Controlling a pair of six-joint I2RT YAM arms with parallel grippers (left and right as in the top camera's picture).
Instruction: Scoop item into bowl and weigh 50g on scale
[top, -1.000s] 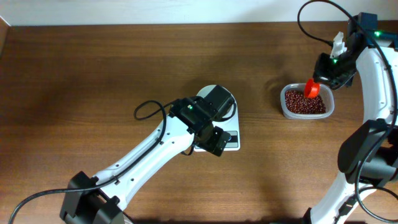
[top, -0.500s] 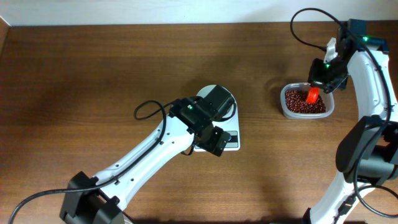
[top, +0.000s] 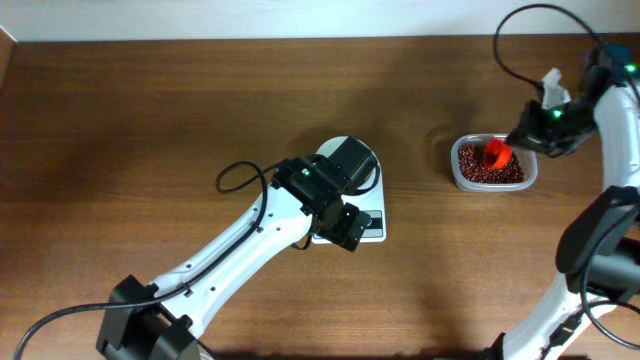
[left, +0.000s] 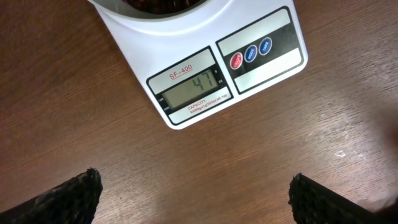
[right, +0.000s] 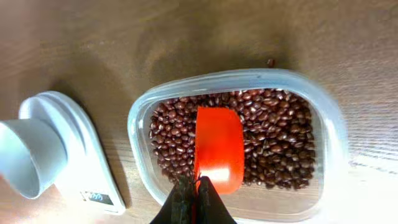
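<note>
The beans (right: 273, 137) fill a clear plastic container (top: 492, 168) at the right of the table. My right gripper (right: 194, 186) is shut on the handle of an orange-red scoop (right: 219, 149), whose cup lies on the beans. The scoop also shows in the overhead view (top: 496, 153). The white scale (left: 211, 68) reads 47. The white bowl (top: 330, 148) stands on it, mostly hidden under my left wrist; its lower edge shows in the left wrist view (left: 112, 7). My left gripper (left: 196, 199) is open and empty, just in front of the scale.
One stray bean (right: 270, 62) lies on the wood behind the container. The scale (right: 81, 162) and bowl (right: 31, 155) sit left of the container. The left arm (top: 240, 245) runs diagonally from the front left to the scale.
My right gripper slid the scoop a little toward the front of the container, and the right wrist swung out to the right. The left arm has not moved.
</note>
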